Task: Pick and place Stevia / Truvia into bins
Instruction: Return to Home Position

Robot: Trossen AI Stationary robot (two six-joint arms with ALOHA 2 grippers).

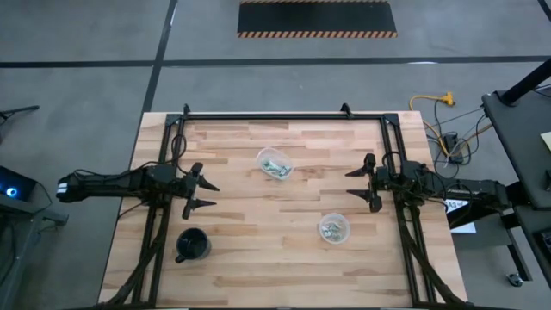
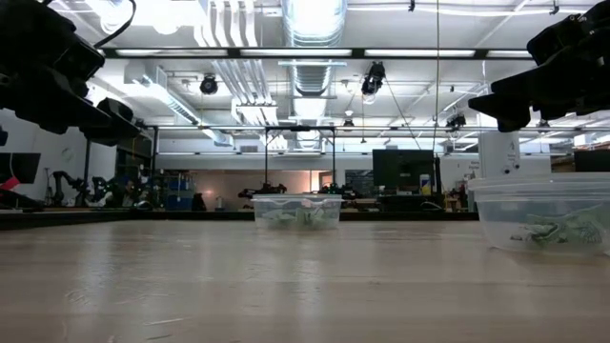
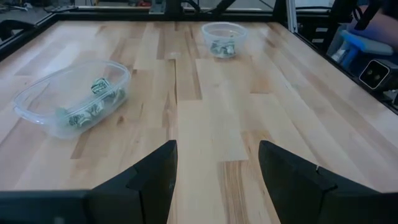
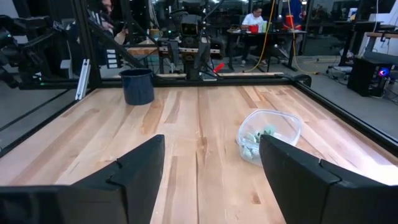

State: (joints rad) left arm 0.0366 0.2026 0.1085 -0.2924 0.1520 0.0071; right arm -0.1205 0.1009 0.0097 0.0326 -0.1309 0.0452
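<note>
Two clear plastic cups stand upright on their bases on the wooden table. The far one (image 1: 275, 163) (image 3: 73, 96) (image 4: 268, 135) holds several pale green and white packets (image 3: 93, 99). The near one (image 1: 334, 228) (image 3: 224, 38) (image 2: 541, 211) holds several more (image 2: 558, 231). No loose packets show on the tabletop. My left gripper (image 1: 209, 195) (image 3: 216, 167) hovers open near the table's left edge. My right gripper (image 1: 354, 183) (image 4: 211, 163) hovers open near the right edge. Both are well apart from the cups.
A black mug-like cup (image 1: 192, 245) (image 4: 137, 86) stands near the table's near left corner. A black metal frame (image 1: 284, 115) runs along the table's far and side edges. Bare wood lies between the two grippers. People sit at desks beyond the table (image 4: 254, 17).
</note>
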